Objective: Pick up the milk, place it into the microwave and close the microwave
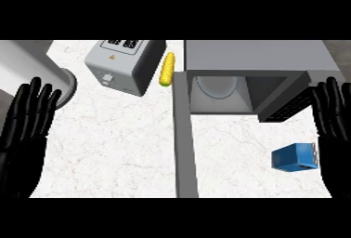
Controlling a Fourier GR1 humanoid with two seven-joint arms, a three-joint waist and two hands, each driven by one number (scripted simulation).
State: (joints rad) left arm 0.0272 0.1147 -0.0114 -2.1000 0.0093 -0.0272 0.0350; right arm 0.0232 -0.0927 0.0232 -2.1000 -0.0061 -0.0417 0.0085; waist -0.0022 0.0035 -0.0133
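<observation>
Milk (pixel 295 157), a blue carton, lies on the white counter (pixel 116 153) at the near right, in front of the microwave (pixel 254 76) and just left of the right hand (pixel 334 125). Nothing holds it; whether the hand's edge touches it cannot be told. The microwave sits at the far right with its door (pixel 185 139) swung open, seen edge-on as a grey strip running from the oven toward the near edge. Inside, the round plate (pixel 218 87) shows on the oven floor. The right hand stands at the right edge with fingers straight and spread, pointing far. The left hand (pixel 24 125) stands at the left edge, fingers likewise straight and spread, holding nothing. A grey toaster (pixel 123 65) sits tilted at the far side, left of the microwave. A yellow corn cob (pixel 166 69) lies between the toaster and the microwave.
</observation>
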